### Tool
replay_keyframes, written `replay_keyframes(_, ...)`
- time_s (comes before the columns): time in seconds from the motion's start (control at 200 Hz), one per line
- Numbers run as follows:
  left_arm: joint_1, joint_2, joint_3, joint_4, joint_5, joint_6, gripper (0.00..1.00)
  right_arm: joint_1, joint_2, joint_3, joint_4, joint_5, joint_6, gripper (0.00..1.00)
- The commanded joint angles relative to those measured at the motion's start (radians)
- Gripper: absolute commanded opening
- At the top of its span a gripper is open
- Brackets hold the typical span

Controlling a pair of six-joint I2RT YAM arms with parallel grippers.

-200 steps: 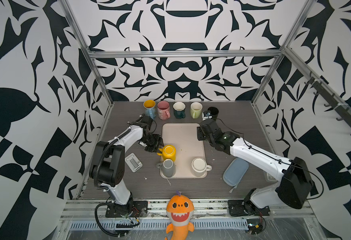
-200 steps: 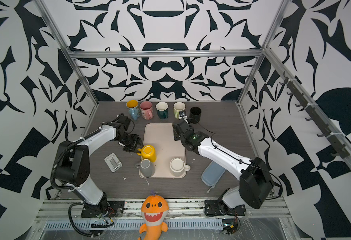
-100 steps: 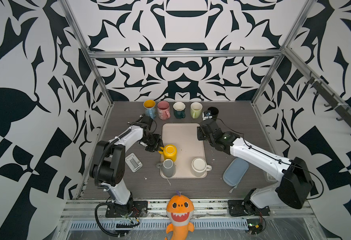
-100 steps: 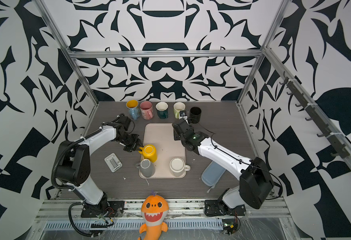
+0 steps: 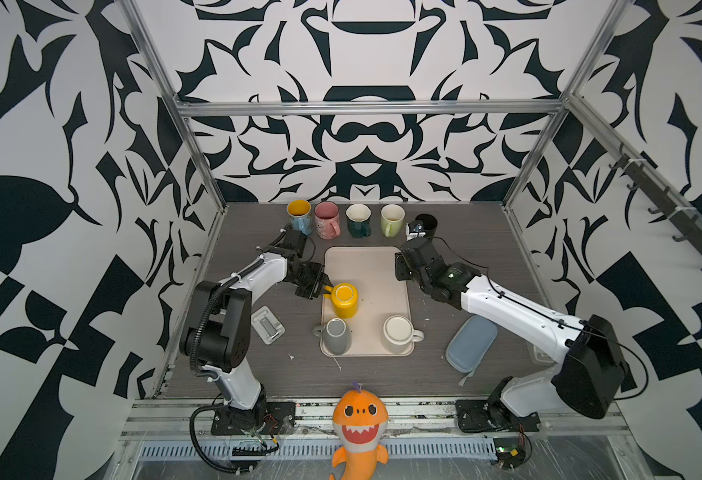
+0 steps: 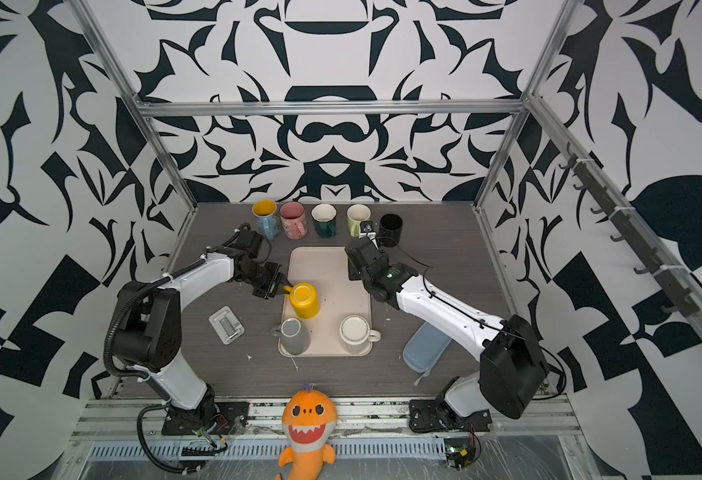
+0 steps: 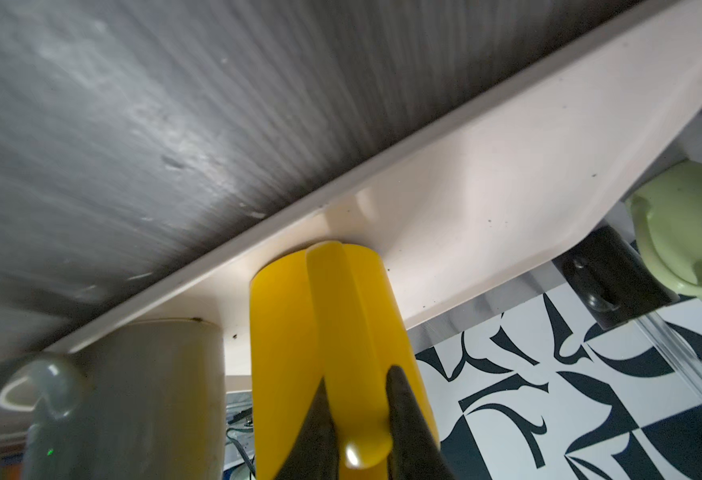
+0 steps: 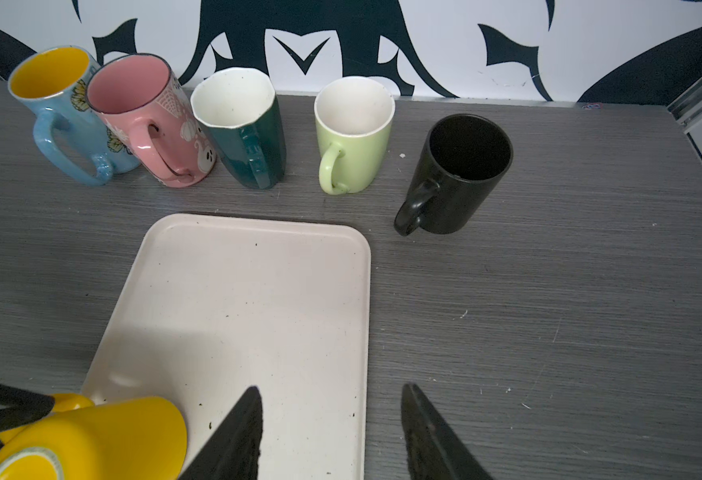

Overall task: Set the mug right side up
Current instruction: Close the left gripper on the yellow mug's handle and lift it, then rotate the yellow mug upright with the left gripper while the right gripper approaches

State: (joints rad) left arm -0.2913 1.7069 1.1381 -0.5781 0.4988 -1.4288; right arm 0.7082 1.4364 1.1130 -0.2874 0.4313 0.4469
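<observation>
A yellow mug (image 5: 344, 300) (image 6: 304, 300) stands upside down on the left side of the beige tray (image 5: 368, 262) (image 6: 328, 262), base up and handle toward the left arm. My left gripper (image 5: 320, 286) (image 6: 279, 286) is shut on that handle. In the left wrist view the two dark fingers pinch the handle of the mug (image 7: 299, 353) on either side, with the left gripper (image 7: 357, 374) low on it. My right gripper (image 5: 399, 266) (image 8: 330, 390) hangs open and holds nothing over the tray's right edge (image 8: 237, 291). The mug (image 8: 91, 432) is off to its side.
A grey mug (image 5: 336, 334) and a white mug (image 5: 398, 332) stand on the tray's near end. Several upright mugs line the back, from blue (image 5: 299, 216) to black (image 5: 426, 226). A blue-grey case (image 5: 470, 345), a small grey block (image 5: 268, 325) and an orange plush (image 5: 359, 424) lie around.
My left gripper's jaws have closed onto the yellow mug's handle. The mug has shifted a little away from the grey mug and the right arm has stayed still.
</observation>
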Motion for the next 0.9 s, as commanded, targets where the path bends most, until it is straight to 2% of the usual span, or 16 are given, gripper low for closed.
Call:
replay_keyframes(0.0, -0.009, -0.048, 0.079, 0.057, -0.002, 0.077, 0.00, -0.003, -0.043, 0.001, 0.008, 0.026, 0.013, 0.56)
replay_keyframes(0.23, -0.049, -0.084, 0.159, 0.067, -0.048, 0.218, 0.00, -0.003, -0.042, 0.015, -0.001, 0.019, 0.018, 0.56)
replay_keyframes(0.43, -0.103, -0.117, 0.149, 0.149, -0.092, 0.349, 0.00, -0.003, -0.049, 0.045, -0.025, 0.015, 0.004, 0.56)
replay_keyframes(0.64, -0.175, -0.218, 0.084, 0.296, -0.245, 0.532, 0.00, -0.009, -0.067, 0.111, -0.066, -0.048, -0.013, 0.54)
replay_keyframes(0.785, -0.204, -0.284, 0.016, 0.442, -0.333, 0.632, 0.00, -0.023, -0.064, 0.175, -0.114, -0.143, -0.009, 0.52)
replay_keyframes(0.895, -0.264, -0.337, -0.025, 0.529, -0.457, 0.768, 0.00, -0.047, -0.063, 0.223, -0.151, -0.224, 0.009, 0.51)
